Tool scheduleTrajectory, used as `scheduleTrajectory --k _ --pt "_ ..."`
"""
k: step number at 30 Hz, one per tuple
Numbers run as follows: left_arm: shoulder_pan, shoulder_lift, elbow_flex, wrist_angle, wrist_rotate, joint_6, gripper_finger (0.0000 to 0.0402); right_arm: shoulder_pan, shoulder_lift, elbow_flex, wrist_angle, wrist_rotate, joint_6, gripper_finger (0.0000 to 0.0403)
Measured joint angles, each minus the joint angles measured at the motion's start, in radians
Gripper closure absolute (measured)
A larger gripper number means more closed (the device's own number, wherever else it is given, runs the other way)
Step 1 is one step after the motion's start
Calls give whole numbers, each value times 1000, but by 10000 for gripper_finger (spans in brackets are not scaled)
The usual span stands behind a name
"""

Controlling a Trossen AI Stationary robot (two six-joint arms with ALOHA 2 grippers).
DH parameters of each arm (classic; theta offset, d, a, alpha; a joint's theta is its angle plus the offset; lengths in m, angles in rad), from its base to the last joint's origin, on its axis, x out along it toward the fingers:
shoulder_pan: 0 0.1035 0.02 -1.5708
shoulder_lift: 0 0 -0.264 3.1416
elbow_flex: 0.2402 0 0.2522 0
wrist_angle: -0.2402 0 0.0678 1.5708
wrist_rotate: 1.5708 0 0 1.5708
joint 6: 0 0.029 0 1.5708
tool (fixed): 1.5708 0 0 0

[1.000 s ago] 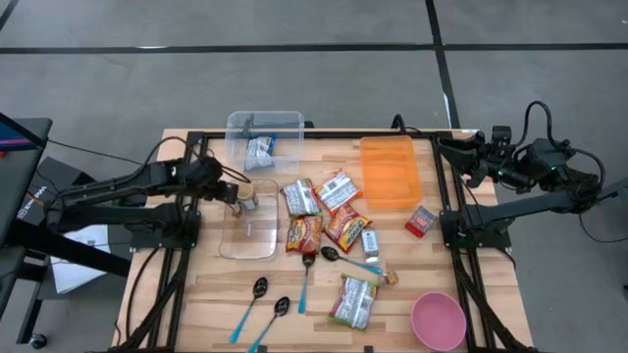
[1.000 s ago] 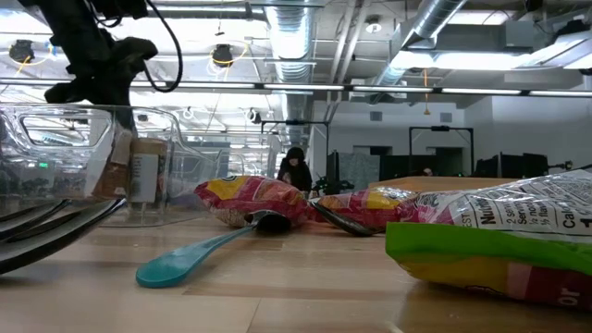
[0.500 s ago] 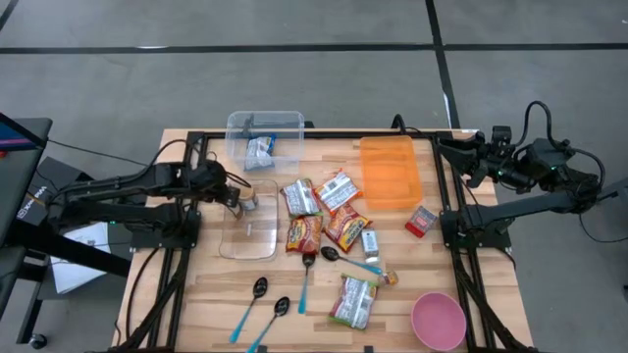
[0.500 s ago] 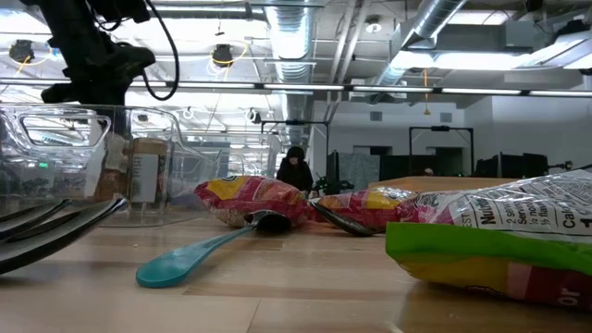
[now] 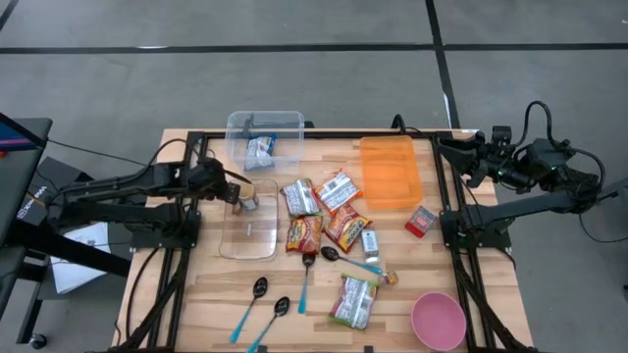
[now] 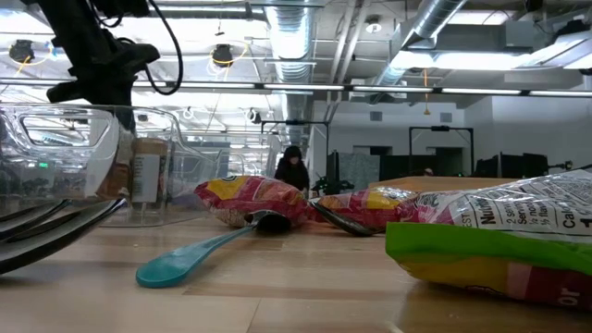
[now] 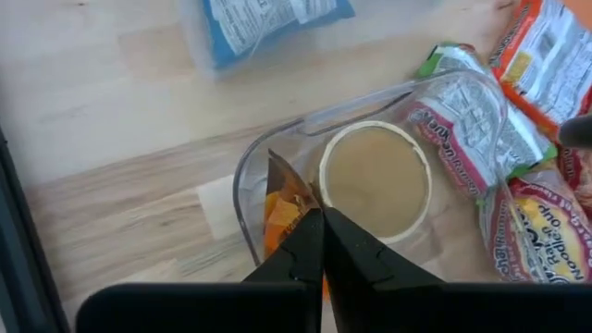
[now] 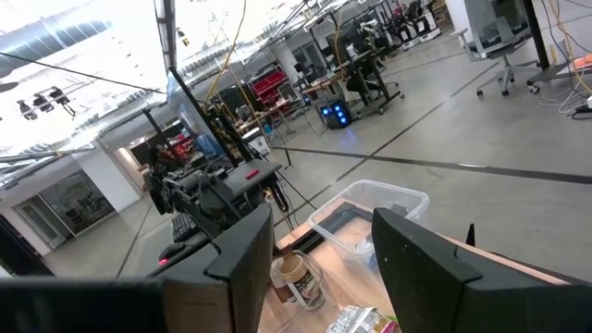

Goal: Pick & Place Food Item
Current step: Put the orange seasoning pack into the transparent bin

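An orange-brown snack packet (image 7: pixel 280 205) hangs in a clear tub (image 5: pixel 247 235) left of the table's middle, beside a beige-lidded cup (image 7: pixel 375 180) that stands in the tub. My left gripper (image 7: pixel 322 222) is above the tub's far end (image 5: pixel 238 196), shut on the packet. The low view shows packet (image 6: pixel 118 168) and cup (image 6: pixel 144 171) behind the tub's clear wall. My right gripper (image 8: pixel 319 242) stands open and high over the table's far right corner (image 5: pixel 467 157), pointing level with nothing between its fingers. My left gripper pinches the orange packet between its two fingers at the packet's top corner (image 7: pixel 301 205). The fingers slant down from the table's left side. The packet hangs below them inside the tub, next to the cup; I cannot tell whether its lower end touches the tub's floor.
A clear bin (image 5: pixel 265 126) with a blue-white packet stands at the far edge, and an orange tray (image 5: pixel 390 175) at far right. Several snack packets (image 5: pixel 319 211) lie mid-table, spoons (image 5: pixel 260 294) near the front, and a pink bowl (image 5: pixel 439 321) at front right.
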Motion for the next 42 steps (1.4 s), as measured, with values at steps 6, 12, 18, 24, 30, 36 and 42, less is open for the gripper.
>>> scheduleTrajectory --k 6,12,18,24,30,36,42 --pt "-38 43 0 -13 5 0 401 0 0 0 0 0 0 223" --pt "-51 60 0 -11 -2 -7 401 0 0 0 -1 0 -1 223" --pt "-51 41 0 18 -78 -9 401 0 0 0 0 0 0 223" --pt "-65 13 0 37 -83 -9 401 0 0 0 0 0 7 223" --pt "-113 11 0 22 -153 -8 401 0 0 0 1 0 8 223" --pt "-122 44 0 -12 -154 -8 401 0 0 0 1 0 8 223" --pt "-122 66 0 -14 -153 -8 401 0 0 0 0 0 8 223"
